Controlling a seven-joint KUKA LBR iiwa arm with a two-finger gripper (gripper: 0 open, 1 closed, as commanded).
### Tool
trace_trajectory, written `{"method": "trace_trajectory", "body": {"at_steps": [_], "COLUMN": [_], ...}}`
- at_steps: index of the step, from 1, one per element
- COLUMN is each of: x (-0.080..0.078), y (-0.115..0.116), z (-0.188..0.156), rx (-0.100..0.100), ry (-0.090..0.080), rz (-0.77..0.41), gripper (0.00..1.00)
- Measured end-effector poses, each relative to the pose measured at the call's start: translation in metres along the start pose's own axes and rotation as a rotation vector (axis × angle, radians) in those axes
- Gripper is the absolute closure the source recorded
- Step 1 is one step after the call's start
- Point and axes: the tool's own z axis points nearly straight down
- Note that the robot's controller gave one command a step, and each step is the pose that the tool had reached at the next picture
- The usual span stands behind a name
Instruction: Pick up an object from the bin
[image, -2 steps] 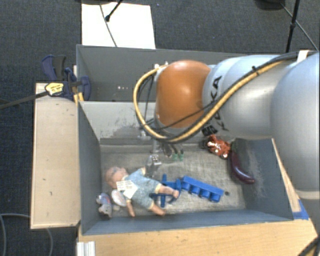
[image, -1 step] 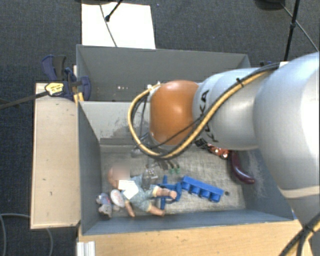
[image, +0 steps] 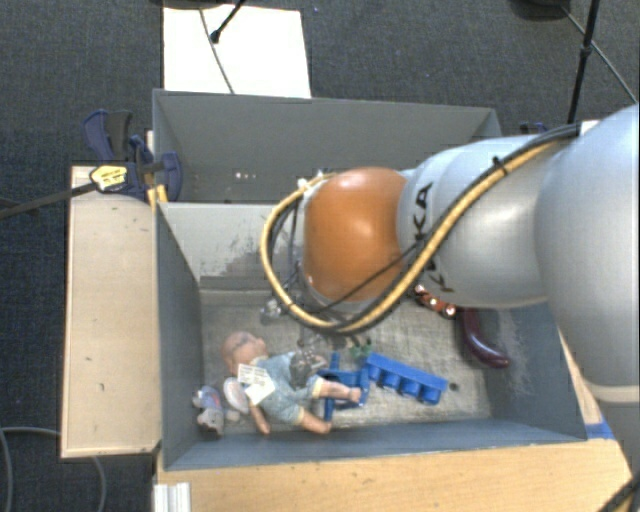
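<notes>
Blue-grey-clad doll (image: 282, 396) — bald, white-tagged

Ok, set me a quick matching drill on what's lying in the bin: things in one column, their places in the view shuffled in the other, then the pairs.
Things:
1. doll
2. blue toothed piece
3. dark purple thing
4. small grey toy

Places:
a. far right
b. lower left corner
c. middle, just right of the doll
d. along the lower wall, left of middle

Pairs: 1-d, 2-c, 3-a, 4-b
</notes>
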Motion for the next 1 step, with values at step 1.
{"method": "trace_trajectory", "body": {"at_steps": [1], "x": [-0.0031], "y": [0.0185], "z": [0.0419], "rx": [0.001], "ry": [-0.007], "rz": [-0.107], "gripper": [0.0]}}
